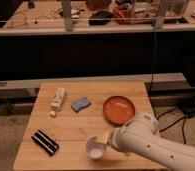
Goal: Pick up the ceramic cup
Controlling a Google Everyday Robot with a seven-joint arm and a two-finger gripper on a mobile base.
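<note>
The ceramic cup [95, 147] is a small white round cup standing near the front edge of the wooden table [76, 125], toward the middle. My white arm comes in from the lower right and its end covers the table just right of the cup. My gripper [104, 140] is at the cup's right rim, touching or nearly touching it. The orange plate [119, 109] lies behind the arm, at the table's right.
A white bottle [57, 100] lies at the back left, a blue sponge [80, 104] next to it, and a black bar-shaped object [44, 142] at the front left. A dark shelf wall and a cluttered bench stand behind the table.
</note>
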